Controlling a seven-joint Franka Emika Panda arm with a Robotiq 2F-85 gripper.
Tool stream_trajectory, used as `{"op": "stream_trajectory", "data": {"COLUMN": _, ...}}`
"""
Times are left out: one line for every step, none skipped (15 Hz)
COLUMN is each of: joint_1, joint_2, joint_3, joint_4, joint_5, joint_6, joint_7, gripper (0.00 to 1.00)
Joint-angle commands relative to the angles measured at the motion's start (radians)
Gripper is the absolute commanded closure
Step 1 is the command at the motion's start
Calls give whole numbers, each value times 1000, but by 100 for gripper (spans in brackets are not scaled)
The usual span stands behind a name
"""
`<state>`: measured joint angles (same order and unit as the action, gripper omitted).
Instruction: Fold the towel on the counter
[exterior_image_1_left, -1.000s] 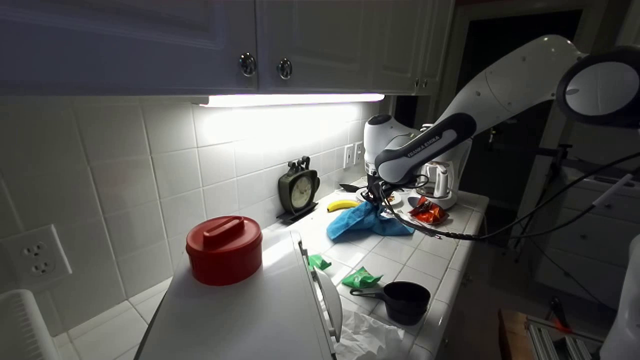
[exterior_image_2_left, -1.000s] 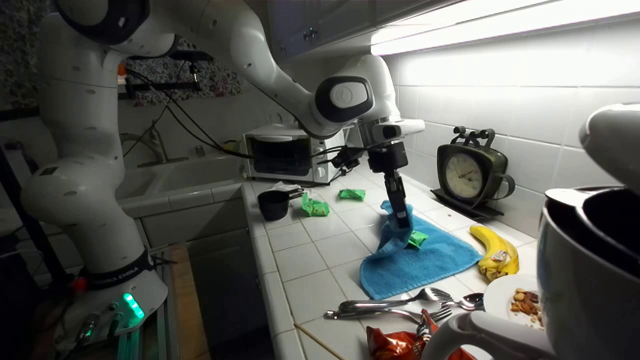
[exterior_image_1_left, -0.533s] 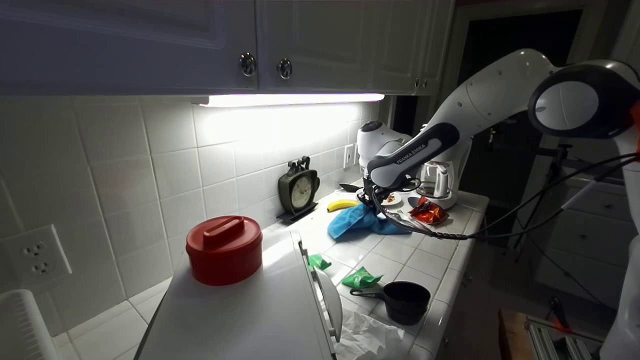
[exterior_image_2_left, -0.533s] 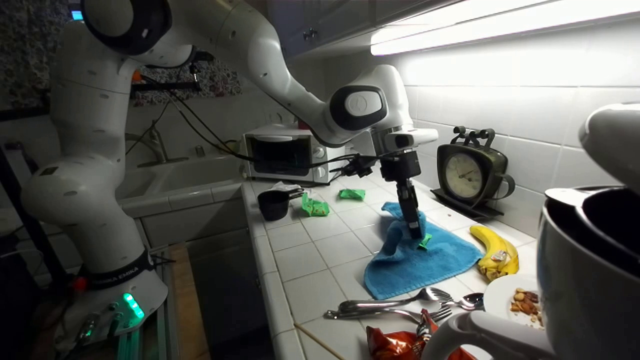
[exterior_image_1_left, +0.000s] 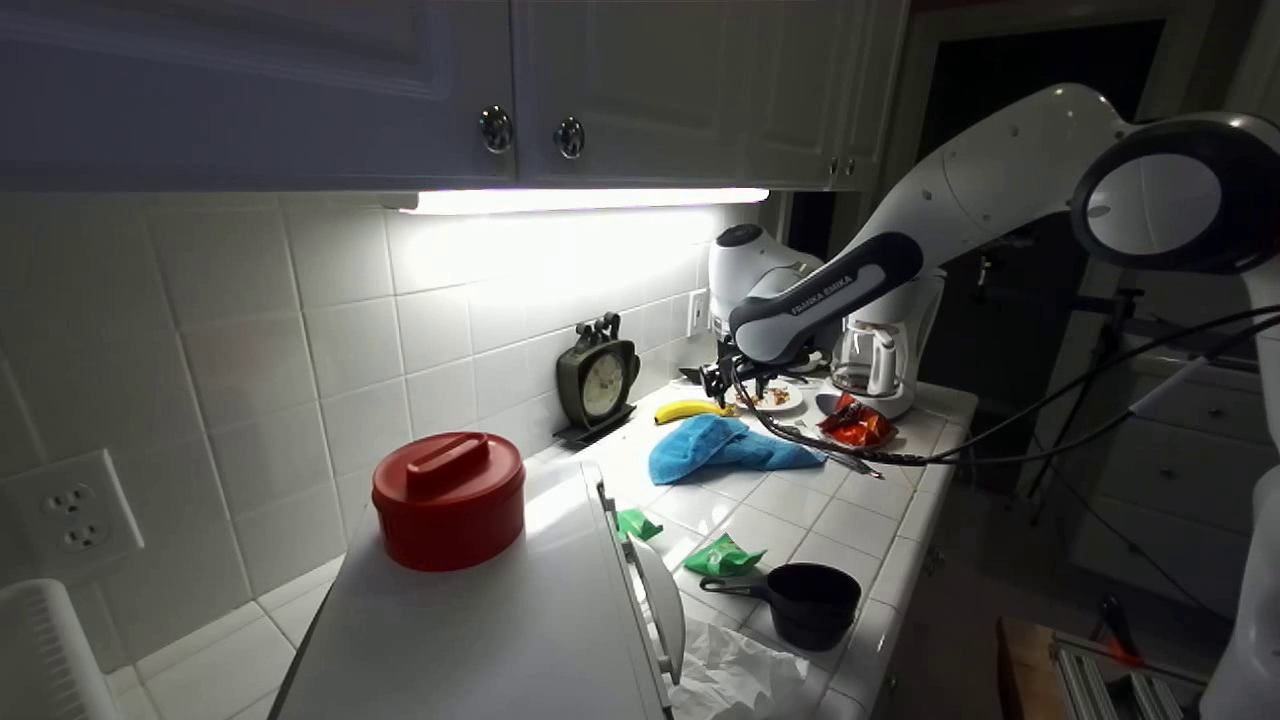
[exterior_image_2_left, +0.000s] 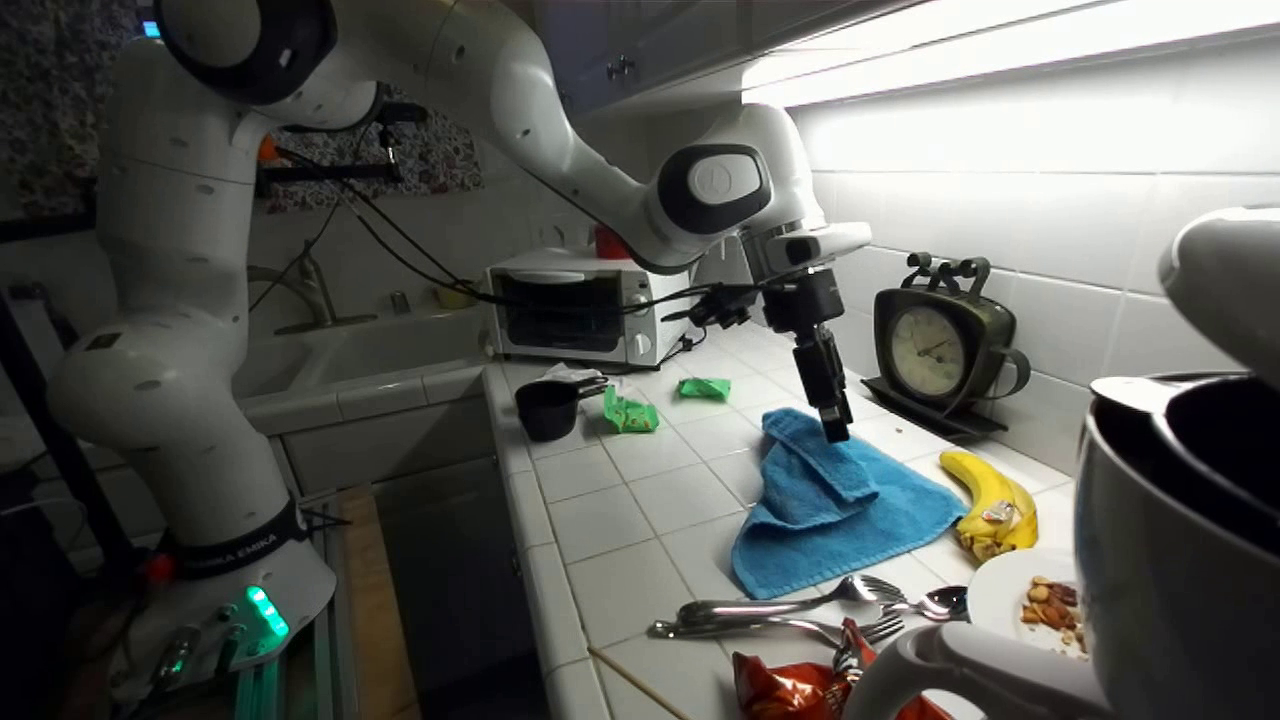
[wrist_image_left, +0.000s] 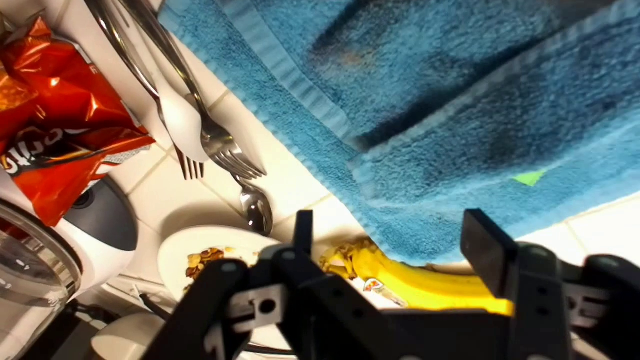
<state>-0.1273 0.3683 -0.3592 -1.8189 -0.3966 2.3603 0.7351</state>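
Arm: "FRANKA EMIKA"; bag: perhaps "ritos"

The white tiled counter is carrying a scatter of kitchen things. A blue towel is lying on the tiles with part doubled over, and a banana is resting just beside it. Forks and a spoon are lying between the towel and a red snack bag, near a white plate. A coffee maker is standing close to the bag; a wooden stick is lying near the counter's edge. A clock is standing near the banana. One green packet is lying just beside a black handled pot, a second green packet is lying near the first, and crumpled paper is lying beside a toaster oven.
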Motion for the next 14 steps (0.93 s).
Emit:
{"op": "stream_trajectory", "data": {"joint_1": 22, "joint_2": -56, "joint_3": -3, "joint_4": -45, "joint_5": -24, "joint_6": 25, "joint_7": 42, "gripper": 0}}
{"op": "stream_trajectory", "data": {"joint_1": 24, "joint_2": -65, "joint_3": 2, "joint_4": -53, "joint_5": -19, "joint_6": 27, "joint_7": 40, "gripper": 0}}
{"op": "stream_trajectory", "data": {"joint_1": 25, "joint_2": -72, "joint_3": 5, "joint_4": -58, "joint_5": -14, "joint_6": 24, "joint_7": 36, "gripper": 0}}
{"op": "stream_trajectory", "data": {"joint_1": 19, "joint_2": -85, "joint_3": 18, "joint_4": -72, "joint_5": 12, "joint_6": 25, "joint_7": 19, "gripper": 0}}
{"op": "stream_trajectory", "data": {"joint_1": 6, "joint_2": -97, "joint_3": 39, "joint_4": -85, "joint_5": 54, "joint_6": 27, "joint_7": -22, "gripper": 0}}
{"op": "stream_trajectory", "data": {"joint_1": -4, "joint_2": -108, "joint_3": 59, "joint_4": -101, "joint_5": 95, "joint_6": 37, "joint_7": -61, "gripper": 0}}
{"op": "stream_trajectory", "data": {"joint_1": -8, "joint_2": -113, "joint_3": 71, "joint_4": -110, "joint_5": 121, "joint_6": 44, "joint_7": -84, "gripper": 0}}
{"op": "stream_trajectory", "data": {"joint_1": -13, "joint_2": -116, "joint_3": 84, "joint_4": -116, "joint_5": 158, "joint_6": 46, "joint_7": -115, "gripper": 0}}
{"op": "stream_trajectory", "data": {"joint_1": -15, "joint_2": -120, "joint_3": 95, "joint_4": -122, "joint_5": 196, "joint_6": 49, "joint_7": -139, "gripper": 0}}
{"op": "stream_trajectory", "data": {"joint_1": -15, "joint_2": -122, "joint_3": 105, "joint_4": -125, "joint_5": 233, "joint_6": 44, "joint_7": -161, "gripper": 0}}
{"op": "stream_trajectory", "data": {"joint_1": -10, "joint_2": -121, "joint_3": 111, "joint_4": -121, "joint_5": 260, "joint_6": 24, "joint_7": -164, "gripper": 0}}
{"op": "stream_trajectory", "data": {"joint_1": -9, "joint_2": -122, "joint_3": 119, "joint_4": -122, "joint_5": 291, "joint_6": 16, "joint_7": -177, "gripper": 0}}
{"op": "stream_trajectory", "data": {"joint_1": -4, "joint_2": -116, "joint_3": 122, "joint_4": -117, "joint_5": 309, "joint_6": -3, "joint_7": -168, "gripper": 0}}
{"op": "stream_trajectory", "data": {"joint_1": -1, "joint_2": -109, "joint_3": 125, "joint_4": -111, "joint_5": 325, "joint_6": -17, "joint_7": -160, "gripper": 0}}
